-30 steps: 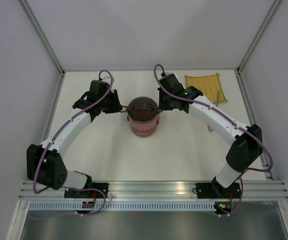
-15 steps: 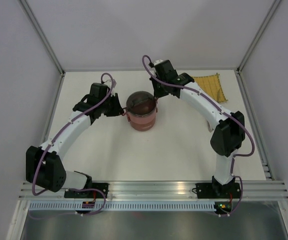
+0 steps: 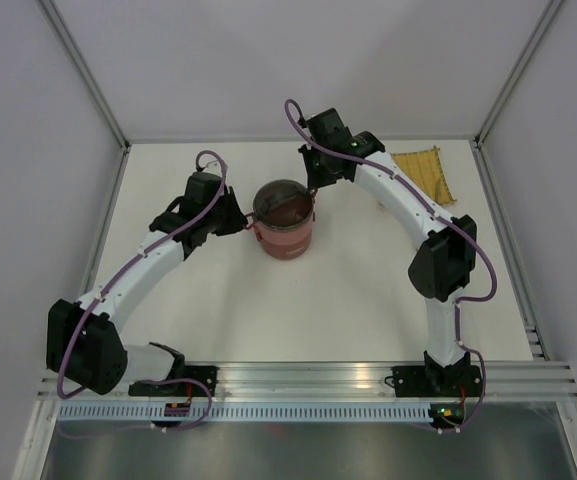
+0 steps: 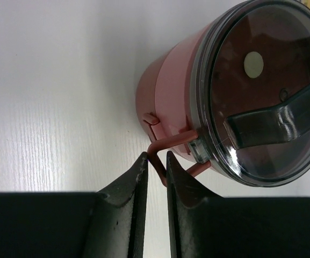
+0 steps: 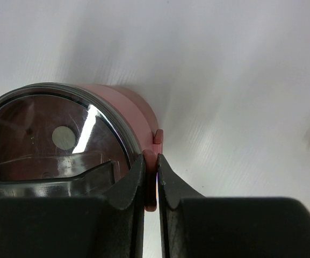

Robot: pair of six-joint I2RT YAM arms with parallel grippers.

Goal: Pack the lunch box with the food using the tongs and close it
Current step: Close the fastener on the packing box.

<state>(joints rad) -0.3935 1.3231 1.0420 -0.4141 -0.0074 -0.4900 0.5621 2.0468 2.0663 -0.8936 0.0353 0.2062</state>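
Lunch box mid-table, both hands pinching its side clasps, yellow mat apparently well clear.

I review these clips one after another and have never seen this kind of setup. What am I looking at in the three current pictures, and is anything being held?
Two white jointed robot arms are bolted at the near edge of a white table. The wide picture comes from a camera above and behind them; the other two come from cameras on each wrist, so the black shapes at the bottom are that arm's own fingers. Between the arms stands a round pink lunch box with a clear dark lid, already stacked and closed. The left pincer is pinched on the pink wire clasp at the box's side; the right pincer is pinched on a pink side tab. A yellow woven mat lies at the far right.
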